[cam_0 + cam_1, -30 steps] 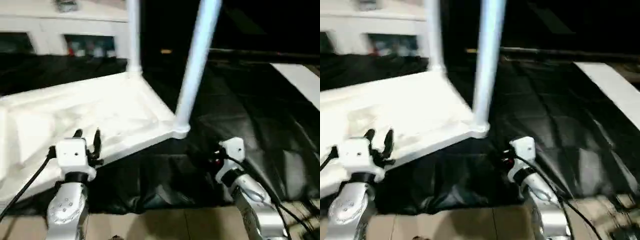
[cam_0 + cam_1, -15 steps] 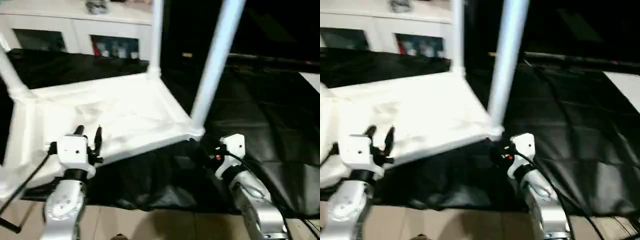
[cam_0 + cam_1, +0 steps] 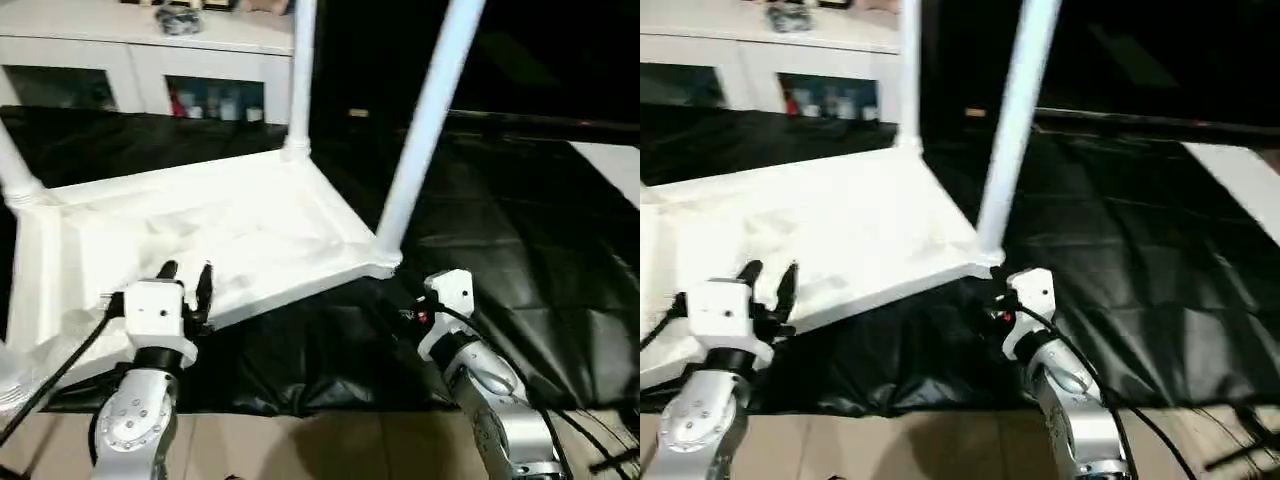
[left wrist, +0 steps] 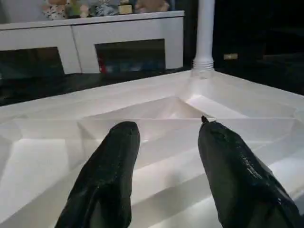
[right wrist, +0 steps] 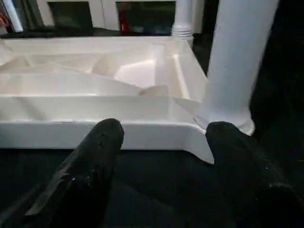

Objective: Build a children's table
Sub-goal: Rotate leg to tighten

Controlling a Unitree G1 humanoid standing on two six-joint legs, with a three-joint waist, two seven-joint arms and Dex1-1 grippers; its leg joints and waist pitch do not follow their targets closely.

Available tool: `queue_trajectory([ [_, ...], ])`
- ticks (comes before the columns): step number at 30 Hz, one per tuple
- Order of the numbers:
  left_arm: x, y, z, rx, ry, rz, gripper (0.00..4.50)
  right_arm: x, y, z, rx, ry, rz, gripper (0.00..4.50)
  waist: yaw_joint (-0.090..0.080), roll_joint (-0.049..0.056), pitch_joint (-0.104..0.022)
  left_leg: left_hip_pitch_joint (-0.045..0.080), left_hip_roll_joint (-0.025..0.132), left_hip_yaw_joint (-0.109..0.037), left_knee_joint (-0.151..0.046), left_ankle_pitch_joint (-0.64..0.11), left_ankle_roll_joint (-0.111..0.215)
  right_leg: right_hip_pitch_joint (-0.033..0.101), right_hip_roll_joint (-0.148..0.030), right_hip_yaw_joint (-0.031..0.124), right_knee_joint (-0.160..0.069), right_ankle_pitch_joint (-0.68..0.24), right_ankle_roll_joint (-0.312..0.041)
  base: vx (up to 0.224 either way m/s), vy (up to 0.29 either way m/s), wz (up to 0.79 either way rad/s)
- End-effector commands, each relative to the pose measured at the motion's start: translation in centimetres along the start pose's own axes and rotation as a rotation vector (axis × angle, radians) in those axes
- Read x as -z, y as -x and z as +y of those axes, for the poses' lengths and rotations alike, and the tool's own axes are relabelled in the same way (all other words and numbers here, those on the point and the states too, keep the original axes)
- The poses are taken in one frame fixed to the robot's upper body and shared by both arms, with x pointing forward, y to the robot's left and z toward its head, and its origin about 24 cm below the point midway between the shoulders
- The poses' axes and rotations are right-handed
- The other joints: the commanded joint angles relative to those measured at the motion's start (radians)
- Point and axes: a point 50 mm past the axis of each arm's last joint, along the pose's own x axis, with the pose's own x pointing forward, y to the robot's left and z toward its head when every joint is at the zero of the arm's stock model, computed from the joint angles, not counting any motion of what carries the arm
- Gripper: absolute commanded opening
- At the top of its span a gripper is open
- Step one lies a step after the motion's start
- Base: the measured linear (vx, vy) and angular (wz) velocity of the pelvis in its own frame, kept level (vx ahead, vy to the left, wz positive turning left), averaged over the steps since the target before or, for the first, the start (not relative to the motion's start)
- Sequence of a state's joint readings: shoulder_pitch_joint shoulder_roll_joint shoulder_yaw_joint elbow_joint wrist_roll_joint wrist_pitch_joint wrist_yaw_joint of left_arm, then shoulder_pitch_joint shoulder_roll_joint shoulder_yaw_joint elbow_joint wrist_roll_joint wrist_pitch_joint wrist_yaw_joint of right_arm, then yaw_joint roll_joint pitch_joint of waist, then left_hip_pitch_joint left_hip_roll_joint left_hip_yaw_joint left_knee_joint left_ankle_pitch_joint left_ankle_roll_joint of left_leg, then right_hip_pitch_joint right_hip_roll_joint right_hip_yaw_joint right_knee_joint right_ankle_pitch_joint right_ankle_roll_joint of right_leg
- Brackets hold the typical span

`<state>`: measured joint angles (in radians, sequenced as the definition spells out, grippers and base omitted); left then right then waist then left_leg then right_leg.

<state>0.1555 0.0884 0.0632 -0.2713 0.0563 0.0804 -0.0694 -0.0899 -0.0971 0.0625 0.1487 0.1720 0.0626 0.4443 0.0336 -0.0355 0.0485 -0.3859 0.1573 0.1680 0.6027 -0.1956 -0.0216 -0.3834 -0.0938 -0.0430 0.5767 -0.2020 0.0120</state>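
Right, both grippers empty, jaws apart: left gripper over the near rim, right gripper facing the near corner. Upside-down table on black cloth, legs up. Light, stiff, slick plastic, I'd say; best gripped by the rim.

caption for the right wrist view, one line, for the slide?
Open right gripper facing the near edge of the upturned white table top, beside a fitted corner leg on the black cover.
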Motion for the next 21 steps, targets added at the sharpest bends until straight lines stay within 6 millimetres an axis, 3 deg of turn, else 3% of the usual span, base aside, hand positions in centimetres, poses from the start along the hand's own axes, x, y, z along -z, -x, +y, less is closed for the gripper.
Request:
queue_trajectory([
  [1, -0.40, -0.09, -0.06, -0.017, -0.010, -0.011, 2.37, -0.14, -0.24, 0.07, -0.018, 0.045, 0.003, 3.16, -0.001, 0.007, -0.033, 0.024, 0.060, -0.043, -0.106, -0.552, -0.076, -0.002, -0.055, 0.025, -0.099, -0.556, -0.022, 0.000, 0.000, 0.00],
  [2, -0.45, -0.16, -0.09, -0.020, -0.013, -0.014, 2.37, -0.15, -0.30, 0.14, -0.024, 0.042, 0.004, 3.16, 0.008, -0.001, -0.024, -0.022, 0.045, -0.074, -0.129, -0.576, -0.050, 0.033, -0.068, -0.017, -0.084, -0.581, -0.029, 0.000, 0.000, 0.00],
  [3, -0.45, -0.16, -0.09, -0.020, -0.013, -0.014, 2.37, -0.15, -0.30, 0.14, -0.024, 0.042, 0.004, 3.16, 0.007, 0.022, -0.019, -0.029, 0.049, -0.084, -0.150, -0.637, -0.063, 0.038, -0.051, -0.033, -0.079, -0.601, -0.028, -0.046, -0.027, 0.18],
  [4, -0.59, -0.25, -0.15, -0.019, -0.013, -0.022, 2.37, -0.19, -0.40, 0.25, -0.032, 0.039, 0.002, 3.16, -0.004, 0.026, -0.034, -0.035, 0.052, -0.119, -0.149, -0.694, -0.107, 0.050, -0.046, -0.044, -0.050, -0.484, -0.052, -0.046, -0.027, 0.18],
  [5, -0.76, -0.27, -0.18, -0.019, -0.006, -0.034, 2.37, -0.18, -0.46, 0.27, -0.034, 0.043, 0.002, 3.16, 0.003, 0.047, -0.034, -0.034, 0.056, -0.158, -0.168, -0.751, -0.141, 0.054, -0.027, -0.060, -0.027, -0.335, -0.092, -0.019, -0.045, 0.40],
  [6, -0.73, -0.29, -0.10, -0.027, 0.038, -0.024, 2.37, -0.15, -0.51, 0.30, -0.035, 0.043, 0.002, 3.16, -0.001, 0.045, -0.028, -0.029, 0.061, -0.192, -0.174, -0.777, -0.132, 0.050, -0.016, -0.063, -0.011, -0.228, -0.125, -0.006, -0.091, 0.58],
  [7, -0.79, -0.33, -0.01, -0.031, 0.038, -0.028, 2.37, -0.08, -0.52, 0.28, -0.031, 0.022, 0.002, 3.16, 0.005, 0.047, -0.022, -0.032, 0.058, -0.197, -0.179, -0.797, -0.124, 0.051, -0.016, -0.062, -0.003, -0.221, -0.144, -0.006, -0.091, 0.58],
  [8, -0.86, -0.35, 0.08, -0.029, 0.032, -0.033, 2.37, -0.02, -0.54, 0.25, -0.027, 0.010, 0.004, 3.16, 0.004, 0.040, -0.019, 0.043, 0.126, -0.150, -0.135, -0.828, -0.133, -0.004, -0.016, -0.037, -0.040, -0.284, -0.131, 0.016, -0.160, 0.60],
  [9, -0.85, -0.37, 0.10, -0.025, 0.022, -0.030, 2.37, 0.00, -0.56, 0.22, -0.026, 0.008, 0.005, 3.16, 0.016, 0.056, -0.004, -0.006, 0.131, -0.109, -0.186, -0.887, -0.145, 0.026, 0.001, -0.039, 0.002, -0.343, -0.101, -0.002, -0.209, 0.42],
  [10, -0.82, -0.39, 0.12, -0.021, 0.014, -0.026, 2.37, 0.01, -0.58, 0.20, -0.024, 0.008, 0.006, 3.16, 0.035, 0.046, -0.007, -0.026, 0.133, -0.078, -0.202, -0.881, -0.130, 0.039, 0.009, -0.027, 0.041, -0.352, -0.082, -0.002, -0.209, 0.42],
  [11, -0.80, -0.37, 0.12, -0.016, 0.025, -0.025, 2.37, 0.01, -0.59, 0.18, -0.023, 0.007, 0.006, 3.16, 0.066, -0.004, -0.010, -0.019, 0.083, -0.024, -0.148, -0.741, -0.098, 0.011, -0.010, 0.031, 0.007, -0.625, -0.012, -0.047, -0.240, 0.28],
  [12, -0.80, -0.35, 0.11, -0.013, 0.034, -0.026, 2.37, 0.02, -0.60, 0.17, -0.022, 0.007, 0.005, 3.16, 0.045, -0.057, 0.014, 0.135, -0.003, -0.003, 0.187, -0.291, -0.081, -0.214, -0.107, 0.045, -0.251, -1.319, 0.088, -0.108, -0.230, 0.23],
  [13, -0.78, -0.39, 0.11, -0.013, 0.043, -0.026, 2.37, 0.04, -0.64, 0.15, -0.021, 0.005, 0.004, 3.16, 0.045, -0.018, 0.000, 0.042, -0.029, -0.044, 0.144, -0.138, -0.031, -0.110, -0.106, 0.113, -0.199, -1.289, 0.063, -0.108, -0.230, 0.23],
  [14, -0.78, -0.42, 0.12, -0.005, 0.028, -0.029, 2.37, 0.09, -0.63, 0.20, -0.022, 0.006, 0.005, 3.16, 0.058, -0.046, -0.020, -0.009, -0.026, -0.049, 0.122, -0.144, -0.024, -0.010, -0.123, 0.095, -0.146, -1.199, 0.102, -0.040, -0.132, 0.01],
  [15, -0.76, -0.50, 0.13, 0.001, 0.013, -0.028, 2.37, 0.14, -0.66, 0.25, -0.024, 0.007, 0.006, 3.16, 0.086, -0.018, -0.039, 0.014, 0.028, -0.067, 0.013, -0.212, -0.012, 0.020, -0.121, 0.104, -0.090, -0.887, 0.028, 0.000, 0.000, 0.00],
  [16, -0.73, -0.52, 0.13, 0.002, 0.010, -0.025, 2.37, 0.16, -0.65, 0.28, -0.025, 0.007, 0.006, 3.16, 0.086, -0.015, -0.049, 0.046, 0.034, -0.054, -0.015, -0.194, 0.015, 0.016, -0.096, 0.094, -0.082, -0.716, -0.022, 0.000, 0.000, 0.00],
  [17, -0.70, -0.54, 0.14, 0.003, 0.009, -0.021, 2.37, 0.19, -0.63, 0.32, -0.026, 0.006, 0.006, 3.16, 0.068, -0.006, -0.062, 0.064, 0.032, -0.037, -0.040, -0.146, 0.096, 0.002, -0.049, 0.069, -0.041, -0.364, -0.136, -0.077, -0.070, 0.32],
  [18, -0.71, -0.59, 0.13, 0.005, 0.010, -0.021, 2.37, 0.24, -0.61, 0.34, -0.026, 0.007, 0.007, 3.16, 0.063, -0.014, -0.043, 0.032, 0.025, -0.021, -0.033, -0.172, 0.168, 0.030, -0.096, 0.093, -0.074, -0.294, -0.216, -0.107, -0.054, 0.17],
  [19, -0.74, -0.65, 0.15, 0.008, 0.014, -0.020, 2.37, 0.31, -0.60, 0.37, -0.025, 0.006, 0.010, 3.16, 0.071, -0.018, -0.032, 0.029, 0.032, -0.033, -0.004, -0.213, 0.168, 0.033, -0.150, 0.116, -0.111, -0.461, -0.210, -0.107, -0.054, 0.17],
  [20, -0.76, -0.71, 0.14, 0.015, 0.005, -0.019, 2.37, 0.34, -0.61, 0.36, -0.024, 0.006, 0.010, 3.16, 0.088, -0.003, -0.021, 0.048, 0.043, -0.059, 0.078, -0.221, 0.099, 0.012, -0.238, 0.161, -0.178, -0.826, -0.162, -0.096, 0.056, 0.08],
  [21, -0.76, -0.71, 0.14, 0.015, 0.005, -0.019, 2.37, 0.34, -0.61, 0.36, -0.024, 0.006, 0.010, 3.16, 0.079, -0.005, -0.012, 0.037, 0.043, -0.077, 0.091, -0.224, 0.073, 0.012, -0.242, 0.165, -0.182, -0.919, -0.140, -0.078, 0.124, -0.05],
])
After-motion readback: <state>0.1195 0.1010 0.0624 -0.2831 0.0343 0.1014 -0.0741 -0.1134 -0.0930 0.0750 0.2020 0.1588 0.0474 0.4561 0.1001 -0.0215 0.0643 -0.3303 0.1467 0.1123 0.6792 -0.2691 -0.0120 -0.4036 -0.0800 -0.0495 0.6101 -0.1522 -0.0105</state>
